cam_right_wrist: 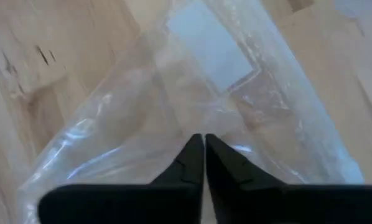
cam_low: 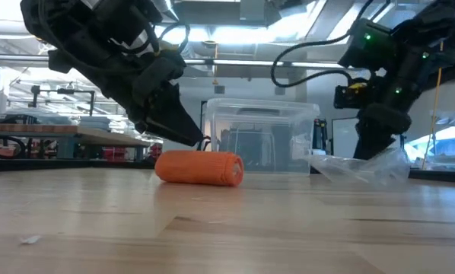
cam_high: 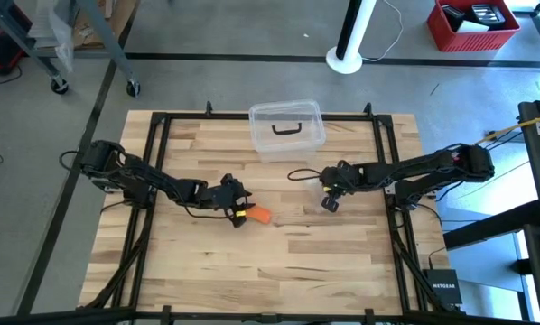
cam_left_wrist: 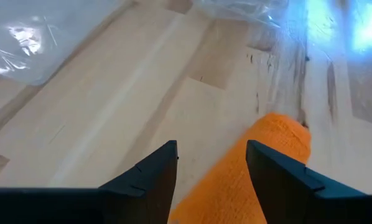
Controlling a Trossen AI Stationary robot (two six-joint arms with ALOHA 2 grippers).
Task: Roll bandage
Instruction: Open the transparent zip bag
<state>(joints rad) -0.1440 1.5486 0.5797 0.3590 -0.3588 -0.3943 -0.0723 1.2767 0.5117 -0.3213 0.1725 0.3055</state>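
Lying on the wooden tabletop (cam_high: 207, 271), the rolled orange bandage (cam_low: 199, 167) sits below the spread fingers of the left gripper (cam_left_wrist: 211, 168). Behind it stands a clear box (cam_high: 286, 127). The right gripper (cam_right_wrist: 203, 152) is pressed together on a clear wrapper (cam_right_wrist: 173, 93).

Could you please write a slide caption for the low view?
Rolled orange bandage lies on the table; left gripper open beside it, right gripper shut on clear wrapper.

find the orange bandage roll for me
In the high view the bandage lies rolled on the table's middle, beside the open left gripper.
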